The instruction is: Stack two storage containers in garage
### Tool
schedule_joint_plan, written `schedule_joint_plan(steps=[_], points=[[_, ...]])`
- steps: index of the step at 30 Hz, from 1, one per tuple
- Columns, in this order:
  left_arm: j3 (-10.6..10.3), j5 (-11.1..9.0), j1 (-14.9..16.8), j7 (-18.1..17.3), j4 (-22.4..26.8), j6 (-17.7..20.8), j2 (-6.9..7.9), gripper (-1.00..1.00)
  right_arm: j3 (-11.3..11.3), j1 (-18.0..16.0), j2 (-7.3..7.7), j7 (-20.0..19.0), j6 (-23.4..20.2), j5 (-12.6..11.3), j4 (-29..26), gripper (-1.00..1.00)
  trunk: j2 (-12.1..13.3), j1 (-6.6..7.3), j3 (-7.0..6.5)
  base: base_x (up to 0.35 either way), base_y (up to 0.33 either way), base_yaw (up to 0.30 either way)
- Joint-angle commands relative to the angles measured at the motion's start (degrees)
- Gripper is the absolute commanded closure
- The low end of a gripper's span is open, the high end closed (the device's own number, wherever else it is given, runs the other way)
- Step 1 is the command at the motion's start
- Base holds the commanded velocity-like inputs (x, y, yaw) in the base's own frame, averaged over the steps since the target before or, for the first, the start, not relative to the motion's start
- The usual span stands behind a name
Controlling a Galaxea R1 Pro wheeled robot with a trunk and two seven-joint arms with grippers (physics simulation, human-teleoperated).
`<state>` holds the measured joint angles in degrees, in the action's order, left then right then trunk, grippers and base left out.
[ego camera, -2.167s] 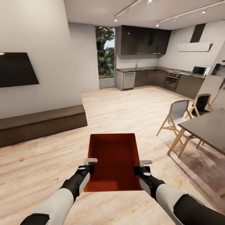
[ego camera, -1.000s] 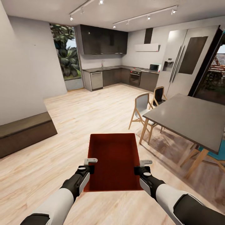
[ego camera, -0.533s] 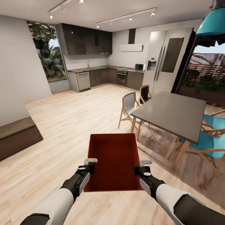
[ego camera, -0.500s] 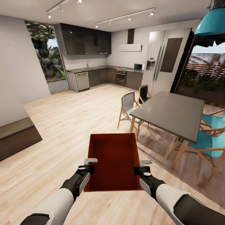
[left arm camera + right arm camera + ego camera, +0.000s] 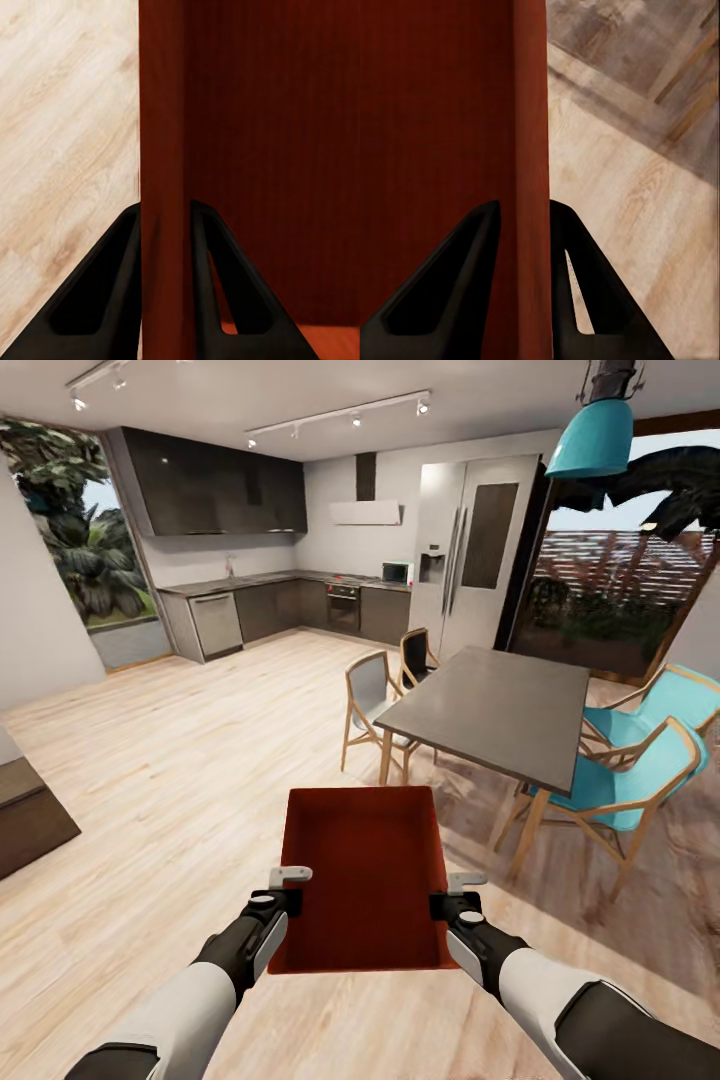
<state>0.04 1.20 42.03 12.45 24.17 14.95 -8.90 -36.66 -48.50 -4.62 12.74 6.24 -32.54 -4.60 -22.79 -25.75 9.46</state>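
One orange-red storage container (image 5: 362,875) is carried in front of the robot, held up over the light wood-plank floor (image 5: 190,760) with its open top facing up and its long axis pointing away from the trunk. The left gripper (image 5: 288,890) pinches the left long wall and the right gripper (image 5: 452,893) pinches the right long wall, both near the end closest to the robot. In the left wrist view the two dark fingers (image 5: 112,277) are clenched on the thin wall, one on the inside and one on the outside; the right wrist view shows the same, with its fingers (image 5: 465,277) straddling the opposite wall. Gripping opposite walls at matching spots most likely keeps the box level and stops it twisting while the base drives. The room ahead is a kitchen and dining area: a grey dining table (image 5: 490,710) with wooden chairs and two teal chairs (image 5: 640,760) stands to the right, close to the path, and dark kitchen cabinets (image 5: 270,610) run along the far wall. No grey concrete or red car is in sight, so the carry to the garage looks unfinished.
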Motion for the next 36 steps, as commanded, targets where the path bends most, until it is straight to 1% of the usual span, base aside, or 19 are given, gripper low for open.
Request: schedule_joint_plan(steps=[1,36], points=[[-0.13,0.29,-0.02,0.54,-1.32,0.44,0.05,1.0,1.77,-0.1,-0.04,0.2,2.02,0.28,-0.14,1.0,-0.12,-0.03,0.11,0.0,0.0,-0.271],[0.01,0.27,-0.02,0.47,-1.32,0.47,0.11,1.0,1.77,-0.1,-0.04,0.18,2.02,0.28,-0.11,1.0,-0.12,-0.03,0.11,0.0,0.0,-0.252]])
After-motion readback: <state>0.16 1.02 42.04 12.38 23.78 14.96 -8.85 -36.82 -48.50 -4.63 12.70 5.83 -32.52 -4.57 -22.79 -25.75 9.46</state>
